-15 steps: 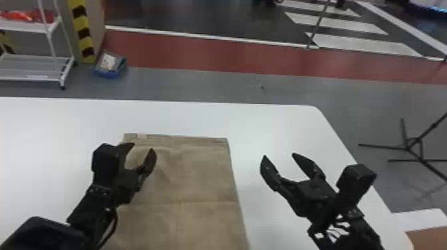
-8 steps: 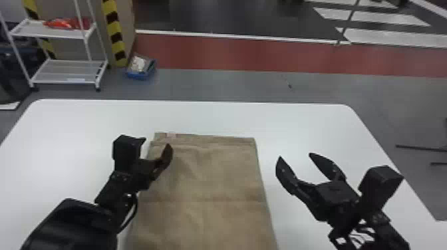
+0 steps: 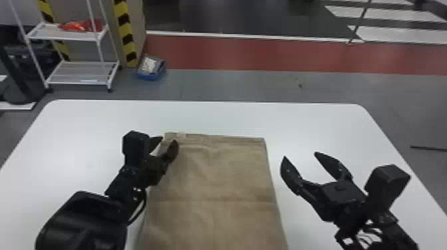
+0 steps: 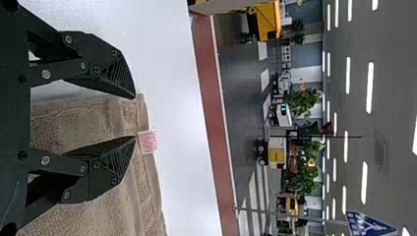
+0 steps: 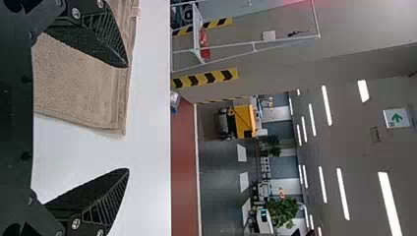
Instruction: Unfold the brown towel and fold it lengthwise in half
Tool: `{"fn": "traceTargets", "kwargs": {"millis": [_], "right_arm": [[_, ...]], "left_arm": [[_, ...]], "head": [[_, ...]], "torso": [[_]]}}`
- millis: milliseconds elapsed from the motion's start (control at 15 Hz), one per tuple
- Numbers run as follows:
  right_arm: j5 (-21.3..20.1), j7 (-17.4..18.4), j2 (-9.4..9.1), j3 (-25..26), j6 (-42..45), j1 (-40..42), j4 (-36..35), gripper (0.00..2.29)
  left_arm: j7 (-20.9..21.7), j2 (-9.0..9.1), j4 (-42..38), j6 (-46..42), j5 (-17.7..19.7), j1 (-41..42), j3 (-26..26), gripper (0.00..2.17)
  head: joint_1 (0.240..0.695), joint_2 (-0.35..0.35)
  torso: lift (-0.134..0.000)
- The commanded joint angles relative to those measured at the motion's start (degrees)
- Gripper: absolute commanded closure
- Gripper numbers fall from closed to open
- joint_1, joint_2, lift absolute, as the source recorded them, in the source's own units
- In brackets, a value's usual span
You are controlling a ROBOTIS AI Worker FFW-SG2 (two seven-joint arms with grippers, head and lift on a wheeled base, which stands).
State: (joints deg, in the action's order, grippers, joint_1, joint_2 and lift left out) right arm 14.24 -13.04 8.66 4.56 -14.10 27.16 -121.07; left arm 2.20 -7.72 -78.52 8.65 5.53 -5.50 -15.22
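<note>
brown towel, left gripper open at corner, right gripper alongside

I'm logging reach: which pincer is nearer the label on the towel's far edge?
Left. The left pincer is close to the label, at the far-left corner of the towel; the right pincer is over the table, beyond the towel's right edge.

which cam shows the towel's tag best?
Left wrist view: the tag is large, reddish marks visible. Head view: small pale patch on the towel's far edge. Right wrist view: small patch, marks unclear.
</note>
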Motion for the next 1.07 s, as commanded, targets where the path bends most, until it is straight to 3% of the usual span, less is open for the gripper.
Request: {"fn": "traceTargets", "kwargs": {"millis": [0,200,267,333,400,533,600,667,733,800,1000], "right_arm": [[0.0,0.0,0.04,0.0,-0.3,-0.2,0.1,0.14],[-0.1,-0.1,-0.04,-0.3,-0.3,-0.4,0.2,0.14],[-0.1,-0.1,-0.04,-0.2,-0.3,-0.4,0.2,0.14],[-0.1,0.0,-0.13,-0.3,-0.3,-0.4,0.2,0.14],[-0.1,-0.1,-0.13,-0.2,-0.3,-0.4,0.2,0.14],[0.0,0.0,-0.13,-0.2,-0.3,-0.4,0.2,0.14],[0.0,-0.1,-0.13,-0.3,-0.3,-0.3,0.1,0.14],[0.0,-0.1,-0.13,-0.3,-0.3,-0.3,0.1,0.14],[0.0,0.0,-0.04,-0.3,-0.3,-0.3,0.1,0.14],[0.0,0.0,-0.04,-0.3,-0.3,-0.2,0.1,0.14],[0.0,-0.1,-0.04,-0.3,-0.3,0.0,-0.1,0.14]], "left_arm": [[0.0,-0.02,0.3,0.6,0.1,-0.2,0.0,0.7],[0.5,-0.28,0.4,1.3,0.1,-0.1,0.5,0.7],[0.9,-0.37,0.3,1.5,0.1,0.0,0.6,0.93],[0.2,-0.19,0.2,1.5,0.1,0.1,0.7,1.46],[0.2,-0.19,-0.2,1.5,-0.1,0.6,0.9,1.85],[0.6,-0.46,-1.8,1.7,-0.3,1.9,1.1,1.89],[-0.4,-0.37,-2.2,1.5,-0.3,2.2,1.2,1.75],[-1.3,-0.37,-2.2,1.0,-0.2,2.2,1.2,0.85],[-1.2,-0.55,-2.1,1.0,-0.1,2.2,1.2,0.14],[-1.1,-0.37,-2.1,1.0,-0.1,2.2,1.8,0.05],[-0.6,-0.37,-1.3,1.0,-0.1,1.9,2.2,0.05]], "head": [[0.695,-0.094],[0.695,-0.091],[0.695,-0.088],[0.695,-0.087],[0.695,-0.086],[0.695,-0.082],[0.695,-0.082],[0.695,-0.081],[0.695,-0.079],[0.695,-0.076],[0.695,-0.068]], "torso": [[-0.119],[-0.119],[-0.119],[-0.119],[-0.119],[-0.119],[-0.119],[-0.119],[-0.119],[-0.119],[-0.119]]}}
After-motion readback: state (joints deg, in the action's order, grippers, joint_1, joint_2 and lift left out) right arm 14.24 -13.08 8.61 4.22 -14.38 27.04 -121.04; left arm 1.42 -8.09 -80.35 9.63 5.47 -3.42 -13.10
